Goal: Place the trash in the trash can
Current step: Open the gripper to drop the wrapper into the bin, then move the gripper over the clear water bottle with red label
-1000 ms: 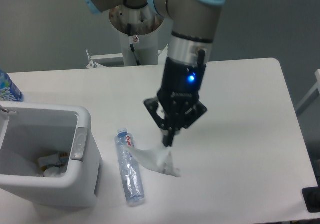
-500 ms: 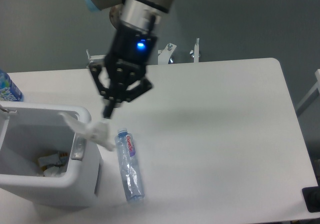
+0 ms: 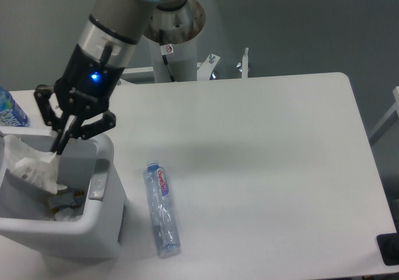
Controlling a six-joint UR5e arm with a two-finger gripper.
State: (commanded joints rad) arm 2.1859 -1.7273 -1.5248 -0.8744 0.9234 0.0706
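Note:
My gripper [image 3: 60, 146] hangs over the open top of the white trash can [image 3: 103, 230] at the left, shut on the crumpled clear-white wrapper [image 3: 32, 164]. The wrapper dangles from the fingertips inside the can's opening, above scraps lying at the bottom. The slim clear bottle [image 3: 161, 208] with a pale blue cap and red-purple label lies flat on the table just right of the can, well away from the gripper.
A blue-labelled bottle [image 3: 9, 109] stands at the far left edge behind the can. The arm's white base column [image 3: 171, 40] rises behind the table. A grey tab [image 3: 98, 180] sits on the can's right rim.
The gripper has carried the wrapper leftward from the middle of the table, past the can's right rim, to over the can's opening. The bottle has not moved.

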